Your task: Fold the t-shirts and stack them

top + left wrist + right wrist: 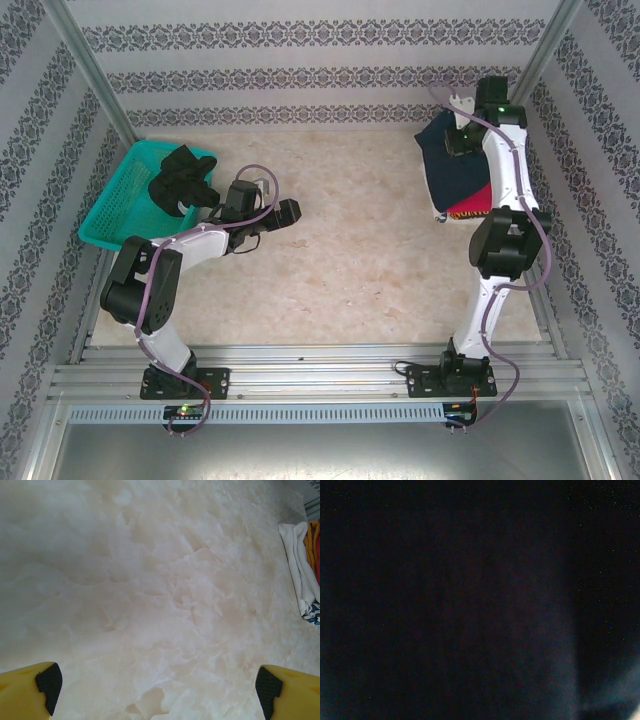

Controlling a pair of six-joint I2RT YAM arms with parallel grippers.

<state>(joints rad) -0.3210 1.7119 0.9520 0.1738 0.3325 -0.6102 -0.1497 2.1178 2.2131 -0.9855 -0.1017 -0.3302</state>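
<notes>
The step in hand looks like the stacking of a folded shirt. The navy t-shirt lies folded at the far right of the table, on top of the red t-shirt, whose edge shows at its near right side. The right gripper is down on the far part of the navy cloth. Its wrist camera gives nothing but dark blue-black fabric pressed close. The claw is closed or all but closed, though it cannot be told whether a pinch of navy cloth is caught in it. The left gripper hangs over bare table left of centre, pointing right, away from the teal mesh basket. Its yellow fingers stand wide apart with nothing between them. The black t-shirt sits crumpled in that basket at the far left, not yet folded, so the task seems roughly two thirds done. Next, the right arm would need to let go, if it does hold cloth, and lift straight off without dragging the top fold askew. The left arm would have to turn back to the basket, take the black shirt by an upper fold and bring it onto the open table to be spread flat.
</notes>
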